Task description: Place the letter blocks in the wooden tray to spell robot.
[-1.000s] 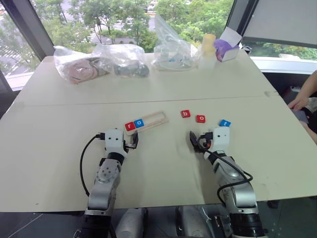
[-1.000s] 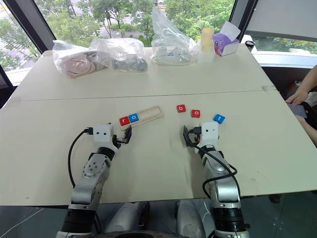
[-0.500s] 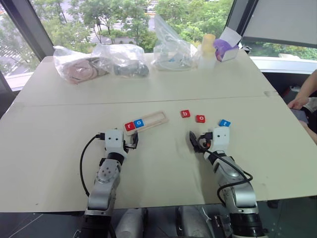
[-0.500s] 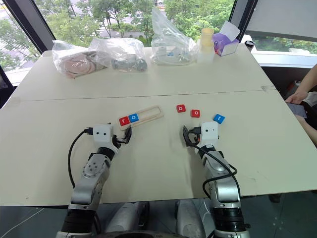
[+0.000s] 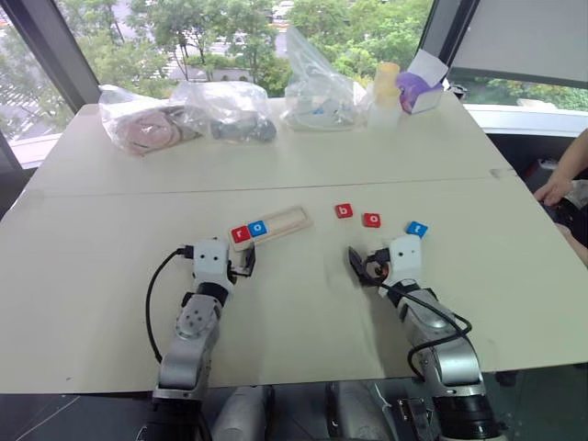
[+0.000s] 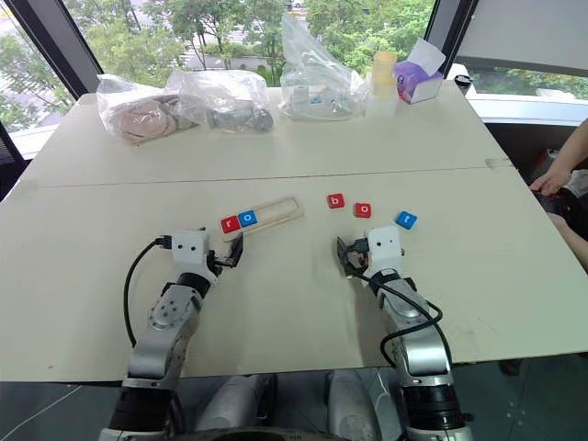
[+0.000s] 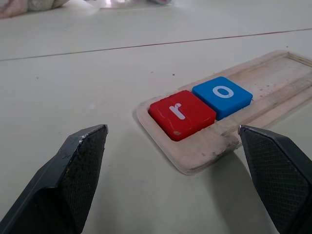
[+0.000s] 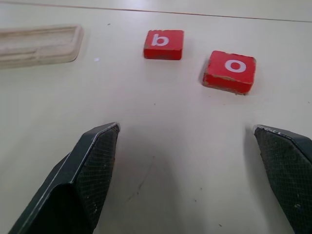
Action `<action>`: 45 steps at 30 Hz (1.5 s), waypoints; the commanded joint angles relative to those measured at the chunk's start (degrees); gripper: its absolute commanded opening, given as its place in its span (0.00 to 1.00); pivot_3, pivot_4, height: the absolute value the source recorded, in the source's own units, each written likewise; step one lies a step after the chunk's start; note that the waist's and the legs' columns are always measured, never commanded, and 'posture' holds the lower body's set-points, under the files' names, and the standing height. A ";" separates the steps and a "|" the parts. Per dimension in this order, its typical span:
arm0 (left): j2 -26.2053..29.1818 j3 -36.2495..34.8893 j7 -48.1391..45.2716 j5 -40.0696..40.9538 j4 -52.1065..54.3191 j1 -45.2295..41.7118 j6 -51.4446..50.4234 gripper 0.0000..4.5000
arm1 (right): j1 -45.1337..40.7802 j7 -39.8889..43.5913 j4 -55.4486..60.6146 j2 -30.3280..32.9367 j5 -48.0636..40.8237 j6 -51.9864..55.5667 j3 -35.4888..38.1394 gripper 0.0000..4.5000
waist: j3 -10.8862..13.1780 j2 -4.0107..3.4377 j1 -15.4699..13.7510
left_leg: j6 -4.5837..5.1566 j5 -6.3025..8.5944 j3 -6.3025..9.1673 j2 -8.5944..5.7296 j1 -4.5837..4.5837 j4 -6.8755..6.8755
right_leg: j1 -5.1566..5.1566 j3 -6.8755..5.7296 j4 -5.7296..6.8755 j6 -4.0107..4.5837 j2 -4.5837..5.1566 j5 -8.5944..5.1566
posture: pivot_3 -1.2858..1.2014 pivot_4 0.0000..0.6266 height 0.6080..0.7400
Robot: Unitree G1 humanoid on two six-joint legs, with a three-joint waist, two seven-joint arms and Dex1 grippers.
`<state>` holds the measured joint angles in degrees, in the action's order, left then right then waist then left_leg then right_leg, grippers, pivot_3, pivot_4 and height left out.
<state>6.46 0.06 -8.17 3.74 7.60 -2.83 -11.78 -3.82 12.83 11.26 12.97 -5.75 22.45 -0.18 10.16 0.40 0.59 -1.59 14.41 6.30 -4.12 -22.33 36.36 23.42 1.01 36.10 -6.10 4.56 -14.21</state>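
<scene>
- Spelling the word is partly done: the wooden tray [image 5: 270,225] lies left of centre on the table [image 5: 110,266], with the red r block [image 7: 181,113] and the blue o block [image 7: 222,96] seated touching at its near-left end; the rest of the groove is bare.
- Judging by that, b comes next. The red b block [image 8: 164,44] lies on the table to the right of the tray, the red o block [image 8: 229,71] just beside it further right, and the blue t block [image 5: 417,228] beyond that.
- The right gripper [image 5: 369,264] hovers near the b and o blocks with its fingers spread wide and nothing between them; it looks best placed for the pick.
- A good pick would centre the fingers on the b block alone and grip its two side edges so the letter faces up.
- The red o sits close by, so a wide approach could nudge it.
- The left gripper [image 5: 246,261] rests just short of the tray's near end, fingers also wide apart and empty; it could crowd the placing.
- Plastic bags [image 5: 188,114], a yellow-lidded bottle [image 5: 386,92] and a purple item [image 5: 415,90] sit along the far edge, well apart from the work.
- A person's hand [image 5: 557,186] shows at the right edge.
</scene>
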 commanded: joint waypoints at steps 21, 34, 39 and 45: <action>32.81 7.49 -72.77 8.12 -47.71 -39.51 12.23 1.00 | -11.74 40.84 18.93 32.16 -19.92 14.25 -1.08 1.00 | 0.14 0.05 0.00 | 0.05 0.02 0.01 -0.01 -0.14 -0.16 | 0.13 -0.11 -0.10 -0.01 0.10 0.00 | 0.52 0.24 1.00; 25.99 5.89 -69.17 3.12 -65.86 -46.14 26.52 1.00 | -8.60 37.91 24.65 35.60 -21.33 17.94 1.82 1.00 | 0.41 0.50 -0.02 | 0.06 0.02 0.03 -0.02 -0.25 -0.09 | 0.23 -0.13 -0.05 -0.04 0.14 0.01 | 0.52 0.24 1.00; 24.95 5.28 -67.11 2.27 -68.38 -46.94 28.71 1.00 | -8.50 37.09 25.33 36.03 -22.13 18.62 2.60 1.00 | 0.42 0.52 -0.02 | 0.06 0.02 0.03 -0.02 -0.25 -0.09 | 0.22 -0.13 -0.03 -0.04 0.13 0.01 | 0.52 0.24 1.00; 24.79 4.82 -65.33 1.49 -70.30 -47.51 29.83 1.00 | -8.63 36.16 25.54 36.02 -22.40 18.99 2.45 1.00 | 0.42 0.52 0.01 | 0.06 0.02 0.02 -0.02 -0.25 -0.08 | 0.22 -0.13 -0.01 -0.04 0.12 0.02 | 0.52 0.24 1.00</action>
<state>30.87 6.28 -74.17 5.47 -62.77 -48.76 16.86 -12.12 49.33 34.75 48.38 -27.41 41.50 0.83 10.58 0.92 0.60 -1.53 14.43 6.32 -4.14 -22.58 36.28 23.65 0.87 36.09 -6.14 4.67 -14.19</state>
